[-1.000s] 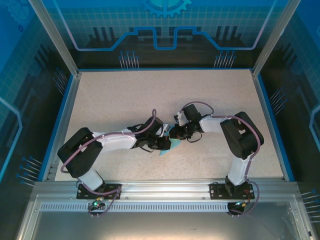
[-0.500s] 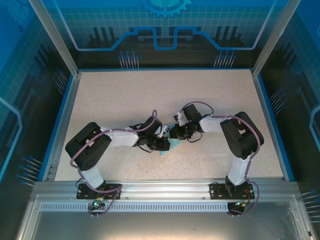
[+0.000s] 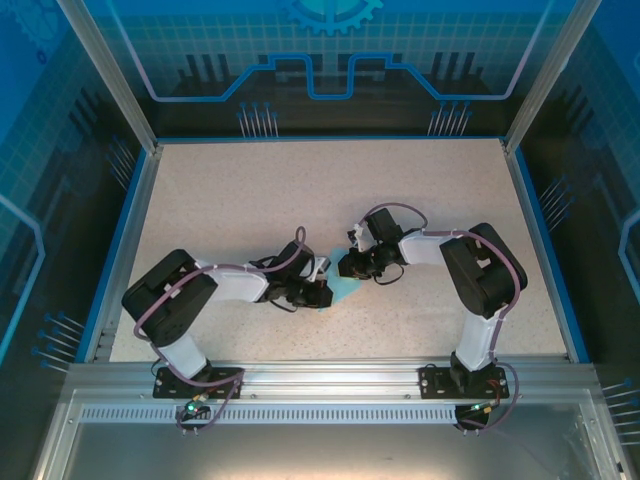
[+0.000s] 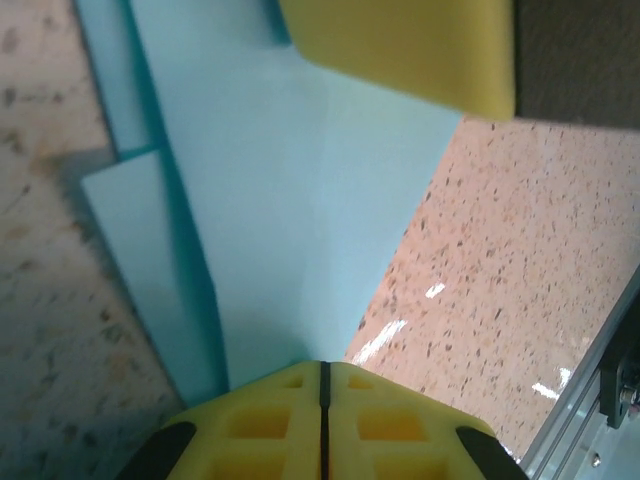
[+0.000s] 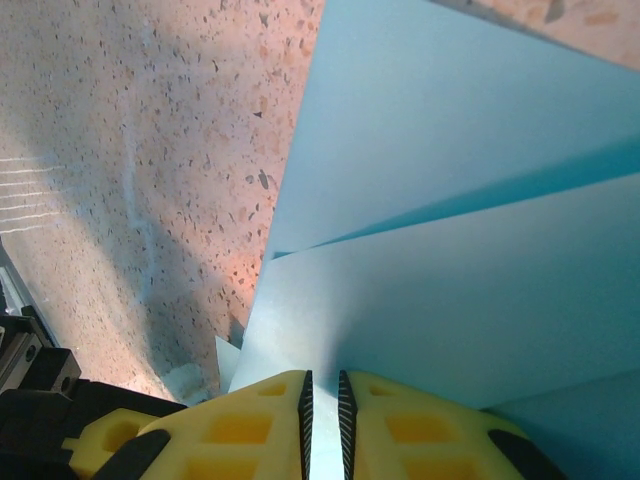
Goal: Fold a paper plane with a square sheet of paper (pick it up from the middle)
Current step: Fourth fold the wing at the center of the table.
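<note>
The light-blue sheet of paper lies at mid-table, folded into overlapping layers that taper like a paper plane. In the left wrist view the paper narrows to a point at my left gripper. That gripper's yellow jaws are pressed together at the paper's tip, and I cannot tell whether paper is pinched between them. Seen from above, the left gripper is at the paper's left edge. My right gripper is at its far end. In the right wrist view the right gripper is slightly open at a layer of the paper.
The speckled table has a blue rim on its sides, and a metal rail runs along the near edge. The right gripper's yellow finger shows at the top of the left wrist view.
My left arm has drawn back to the left and toward the near side, and more paper shows between the two grippers. The right arm has stayed put.
</note>
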You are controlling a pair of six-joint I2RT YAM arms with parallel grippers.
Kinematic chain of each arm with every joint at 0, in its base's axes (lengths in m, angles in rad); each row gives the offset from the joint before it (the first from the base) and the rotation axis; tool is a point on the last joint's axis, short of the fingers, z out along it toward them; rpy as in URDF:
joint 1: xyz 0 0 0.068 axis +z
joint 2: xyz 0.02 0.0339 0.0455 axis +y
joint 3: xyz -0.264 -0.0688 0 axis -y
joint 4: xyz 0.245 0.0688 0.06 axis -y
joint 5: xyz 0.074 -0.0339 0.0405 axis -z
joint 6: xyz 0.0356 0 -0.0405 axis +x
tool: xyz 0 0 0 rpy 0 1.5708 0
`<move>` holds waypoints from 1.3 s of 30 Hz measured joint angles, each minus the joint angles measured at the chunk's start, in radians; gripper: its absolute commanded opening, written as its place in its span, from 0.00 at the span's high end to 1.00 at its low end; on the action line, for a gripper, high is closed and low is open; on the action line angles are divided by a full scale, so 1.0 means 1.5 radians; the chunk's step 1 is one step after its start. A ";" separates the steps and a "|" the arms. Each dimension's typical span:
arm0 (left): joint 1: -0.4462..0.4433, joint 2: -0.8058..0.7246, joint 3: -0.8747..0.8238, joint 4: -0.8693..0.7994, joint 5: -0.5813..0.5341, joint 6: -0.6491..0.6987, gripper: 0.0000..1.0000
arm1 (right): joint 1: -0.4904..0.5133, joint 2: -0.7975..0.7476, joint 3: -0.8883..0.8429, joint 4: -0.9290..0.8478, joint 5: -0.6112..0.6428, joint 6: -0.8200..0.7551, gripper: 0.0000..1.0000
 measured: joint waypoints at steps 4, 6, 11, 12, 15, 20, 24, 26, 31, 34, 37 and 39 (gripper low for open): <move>0.000 -0.020 -0.021 -0.001 -0.002 0.000 0.88 | 0.000 0.002 0.003 -0.002 -0.002 0.000 0.81; 0.000 -0.027 -0.025 -0.008 -0.002 0.000 0.88 | 0.000 0.003 0.004 -0.003 -0.004 0.000 0.81; 0.001 -0.042 -0.023 -0.056 -0.003 0.012 0.88 | 0.000 0.005 0.005 -0.003 -0.007 0.000 0.81; 0.001 -0.046 -0.023 -0.068 -0.003 0.017 0.88 | 0.000 0.005 0.005 -0.003 -0.009 0.000 0.81; 0.001 -0.069 -0.024 -0.134 -0.005 0.025 0.86 | 0.000 0.006 0.005 -0.003 -0.010 0.000 0.81; 0.001 -0.115 -0.025 -0.212 -0.011 0.030 0.84 | 0.000 0.006 0.006 -0.003 -0.011 0.000 0.81; 0.001 -0.130 0.000 -0.225 -0.013 0.029 0.83 | 0.000 0.006 0.006 -0.004 -0.011 0.000 0.81; 0.001 -0.129 0.026 -0.220 -0.012 0.027 0.83 | 0.000 0.006 0.007 -0.004 -0.011 0.000 0.81; 0.001 -0.088 0.089 -0.179 -0.009 0.019 0.84 | 0.000 0.006 0.007 -0.006 -0.011 0.000 0.80; 0.001 -0.046 0.109 -0.158 -0.008 0.018 0.84 | 0.000 0.006 0.009 -0.007 -0.011 0.000 0.80; 0.001 0.002 0.117 -0.142 -0.007 0.018 0.85 | 0.000 0.006 0.011 -0.010 -0.010 0.000 0.80; 0.001 0.026 0.117 -0.140 -0.007 0.018 0.87 | 0.000 0.006 0.013 -0.011 -0.006 0.000 0.80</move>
